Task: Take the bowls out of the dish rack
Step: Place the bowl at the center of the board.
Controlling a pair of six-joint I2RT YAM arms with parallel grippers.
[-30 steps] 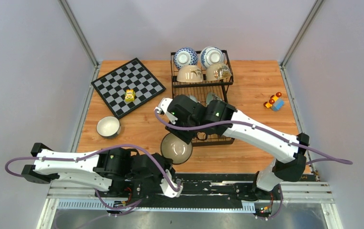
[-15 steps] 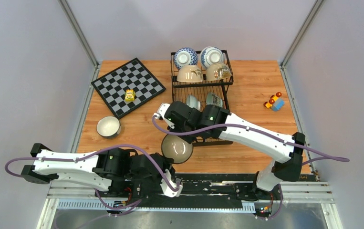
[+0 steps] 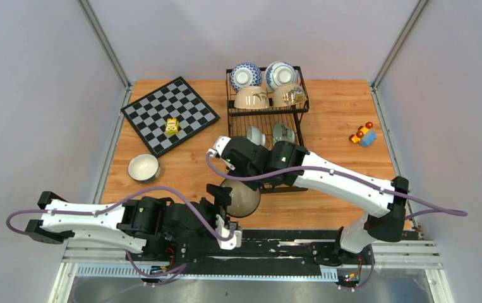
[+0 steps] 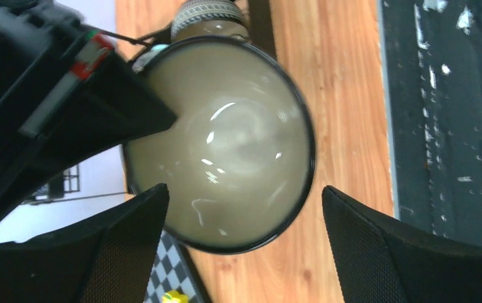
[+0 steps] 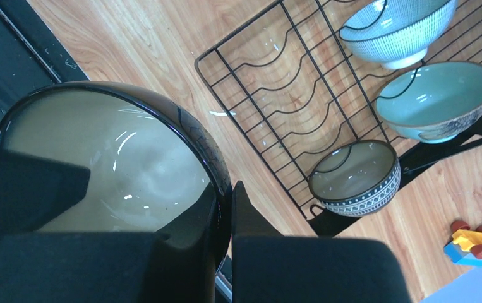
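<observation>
Your right gripper is clamped on the rim of the dark-glazed bowl, held tilted over the table just in front of the dish rack, while your left gripper stands apart around it

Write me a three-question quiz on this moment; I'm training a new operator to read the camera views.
1. True or false: the left gripper is clamped shut on the dark-rimmed bowl.
2. How many bowls sit in the upper basket of the dish rack? A two, B four, C six.
3. What stands on the checkerboard?
Key: 1 false, its jaws stand open either side while the right gripper pinches the rim; 2 B; 3 a small yellow toy.
</observation>
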